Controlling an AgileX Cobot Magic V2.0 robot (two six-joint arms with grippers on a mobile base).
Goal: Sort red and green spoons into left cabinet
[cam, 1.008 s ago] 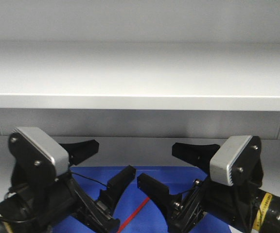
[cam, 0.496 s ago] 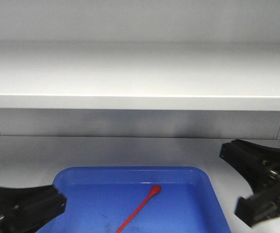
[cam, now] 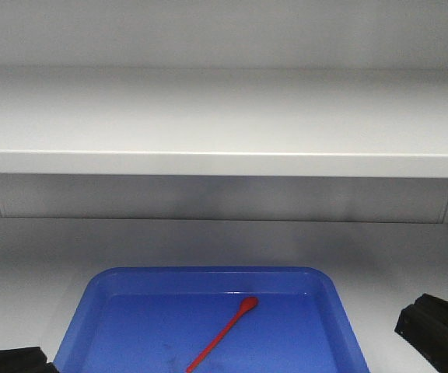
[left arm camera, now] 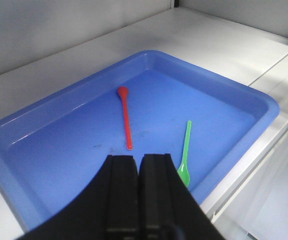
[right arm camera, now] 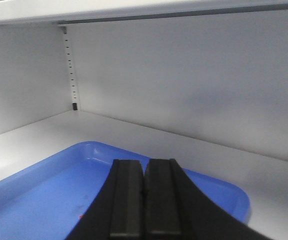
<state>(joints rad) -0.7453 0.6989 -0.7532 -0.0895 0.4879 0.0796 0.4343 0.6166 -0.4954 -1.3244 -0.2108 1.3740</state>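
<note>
**Both spoons lie in the blue tray as the arms pull back**

The two grippers, which filled the lower front view a second ago and stood at its sides half a second ago, now show only as dark slivers at the bottom corners: the left gripper (cam: 10,360) beside the blue tray (cam: 80,311), the right gripper (cam: 438,330) off the tray's other side. On both wrist views the jaws are pressed together, gripping nothing, the left gripper (left arm camera: 139,172) poised over the tray's near rim. The red spoon (left arm camera: 125,116) lies in the tray's middle; the green spoon (left arm camera: 185,152) lies apart from it, nearer the tray's corner, its bowl just beside the left jaws. The tray rests on the cabinet shelf (cam: 208,233). From the front only the red spoon shows, its handle cut off by the picture's edge.
</note>
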